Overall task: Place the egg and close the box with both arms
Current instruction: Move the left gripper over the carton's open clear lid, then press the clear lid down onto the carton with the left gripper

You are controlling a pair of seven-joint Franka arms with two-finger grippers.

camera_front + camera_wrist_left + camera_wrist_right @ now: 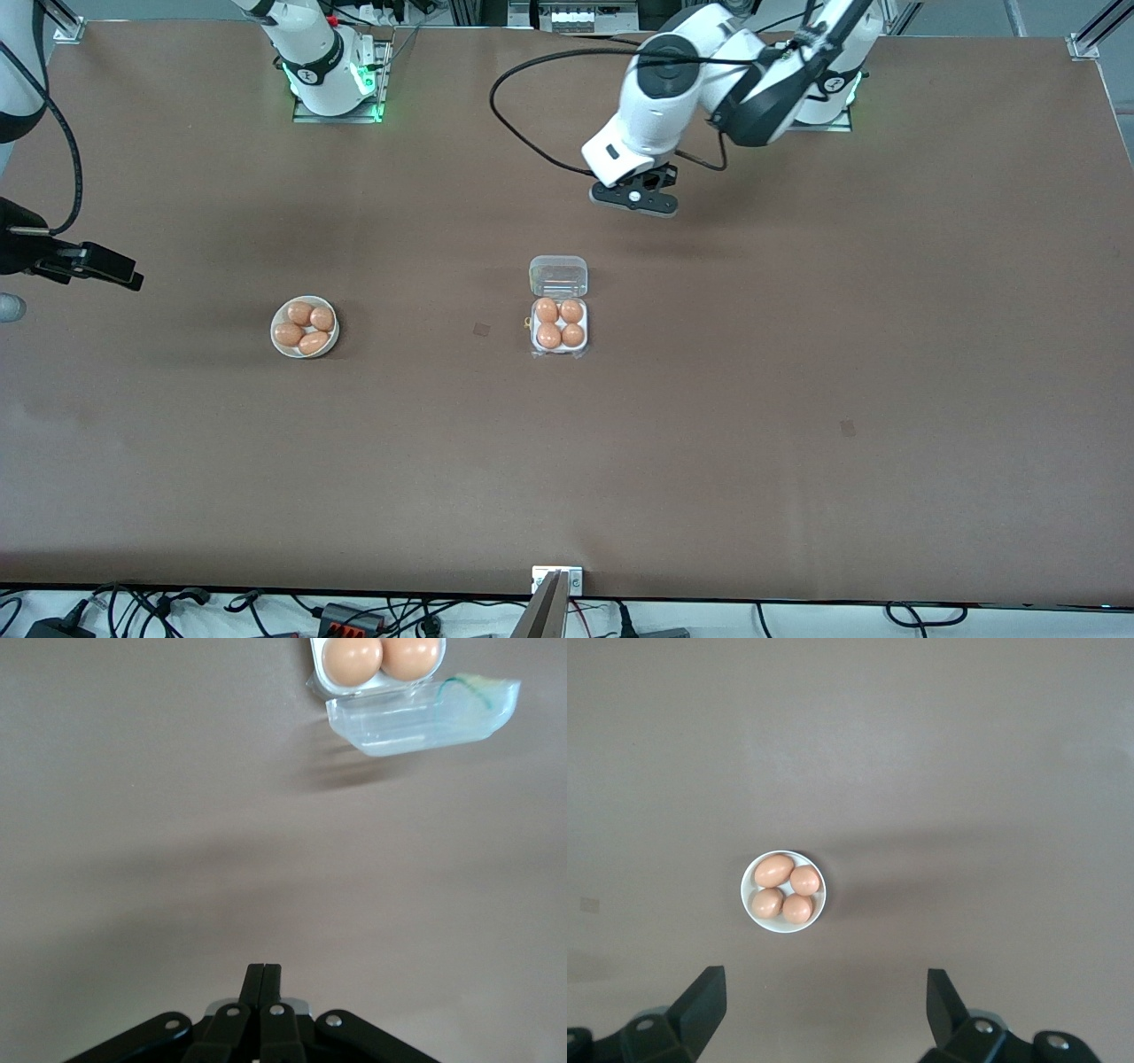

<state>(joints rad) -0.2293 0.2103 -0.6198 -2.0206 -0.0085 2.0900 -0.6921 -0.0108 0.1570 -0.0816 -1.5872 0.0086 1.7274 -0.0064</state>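
Jaws: left shut, right spread; box [559,324] four eggs.

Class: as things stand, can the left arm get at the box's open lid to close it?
Probably yes. The left gripper, jaws shut and empty, hangs over bare table; nothing lies between it and the lid.

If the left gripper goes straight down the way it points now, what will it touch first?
Most likely bare table. The shut left gripper hangs over brown surface, and the egg box with its open lid lies off to one side, though depth is hard to judge.
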